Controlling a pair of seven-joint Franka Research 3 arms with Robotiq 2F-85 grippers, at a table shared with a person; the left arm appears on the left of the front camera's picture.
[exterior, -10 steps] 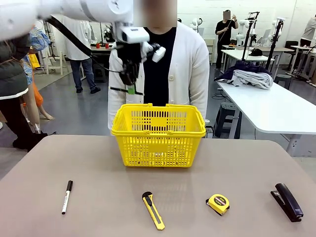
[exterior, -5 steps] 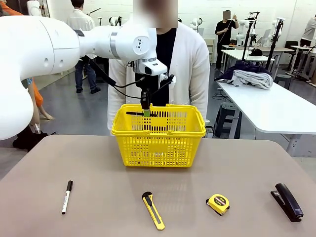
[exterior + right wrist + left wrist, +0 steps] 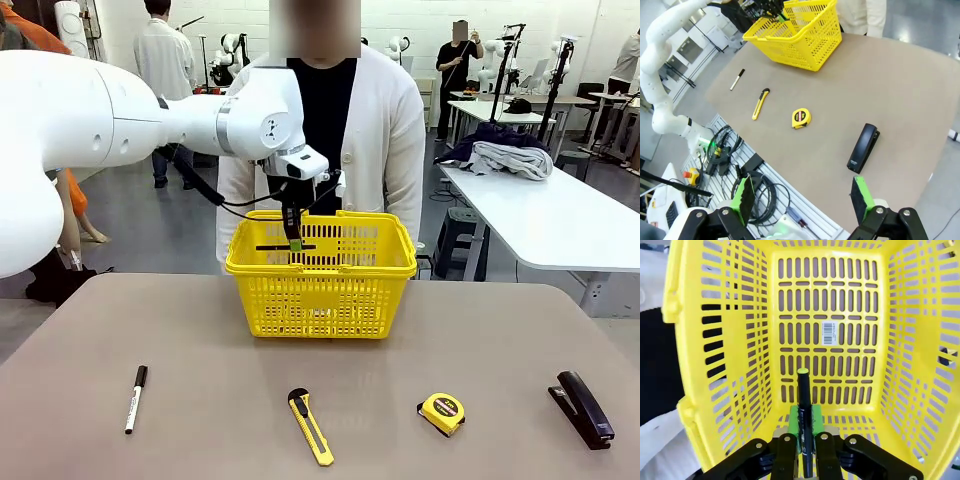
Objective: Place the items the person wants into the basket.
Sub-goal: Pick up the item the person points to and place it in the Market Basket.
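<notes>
My left gripper (image 3: 293, 238) hangs inside the mouth of the yellow basket (image 3: 320, 300), shut on a slim black pen (image 3: 275, 247) that lies crosswise at rim height. In the left wrist view the pen (image 3: 803, 395) sticks out between the green pads (image 3: 793, 421) over the basket's slotted floor (image 3: 830, 300). A white marker with a black cap (image 3: 134, 398) and a yellow utility knife (image 3: 311, 427) lie on the table's near side. The person (image 3: 385, 130) stands behind the basket. My right gripper (image 3: 802, 199) is open, high above the table's right side.
A round yellow tape measure (image 3: 441, 413) and a black stapler (image 3: 581, 408) lie at the front right of the brown table (image 3: 480, 330). The right wrist view shows the basket (image 3: 805, 45), marker (image 3: 737, 79), knife (image 3: 760, 103), tape measure (image 3: 801, 118) and stapler (image 3: 863, 147).
My left arm has swung down and right with the pen, from above the basket to inside its mouth. The things on the table have not moved.
</notes>
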